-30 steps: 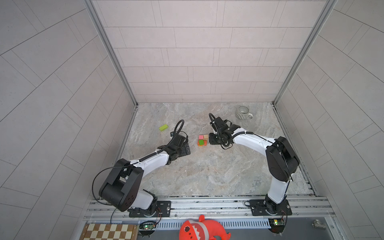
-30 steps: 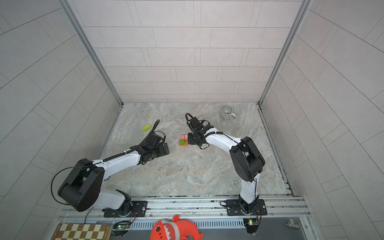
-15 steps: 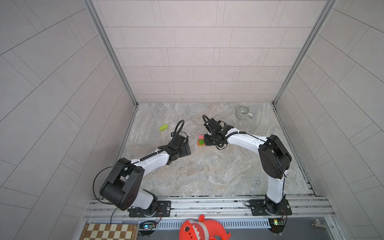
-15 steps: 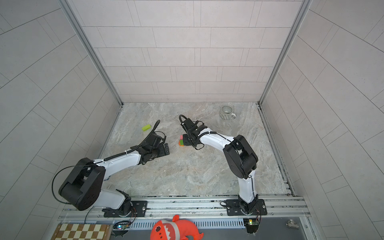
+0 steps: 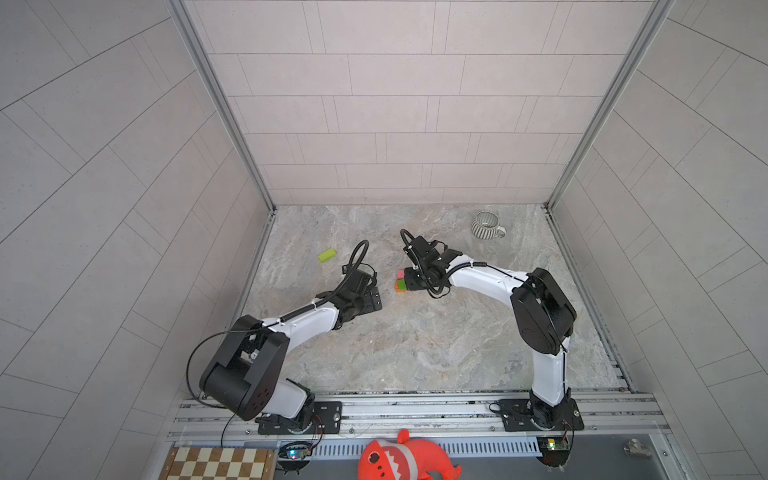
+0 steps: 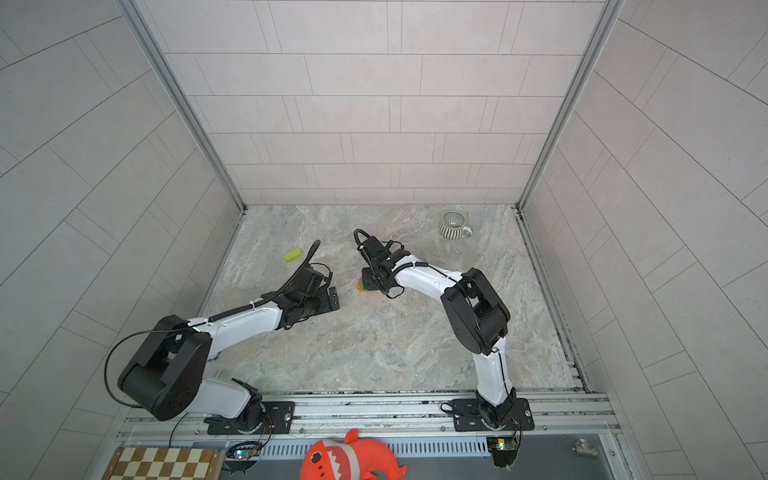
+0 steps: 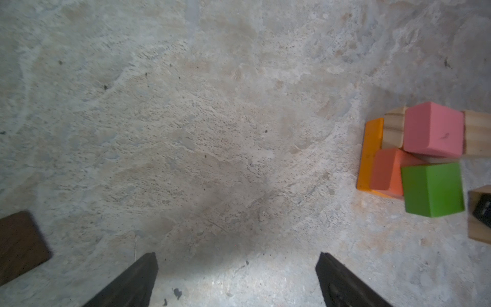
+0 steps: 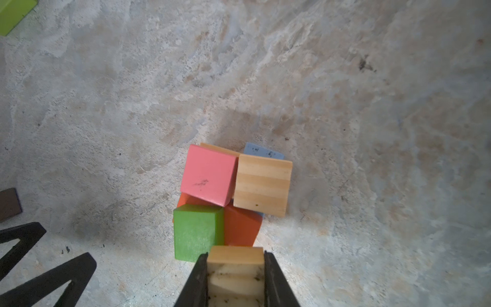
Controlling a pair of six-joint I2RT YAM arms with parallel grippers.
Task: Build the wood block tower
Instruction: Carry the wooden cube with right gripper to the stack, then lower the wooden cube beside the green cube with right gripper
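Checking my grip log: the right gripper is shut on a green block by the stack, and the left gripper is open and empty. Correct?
Not quite: the right gripper holds a tan block, not green, as the right wrist view shows; the green block is not gripped. The left gripper is open and empty.

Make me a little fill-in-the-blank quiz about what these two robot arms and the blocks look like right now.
1. The right gripper clamps a plain block of unpainted ____.
2. The left gripper has open jaws and holds ____.
3. Two painted blocks top the pile: the green block and a ____ one.
4. The mug in the far corner is patterned with ____.
Missing words: wood; nothing; pink; stripes.
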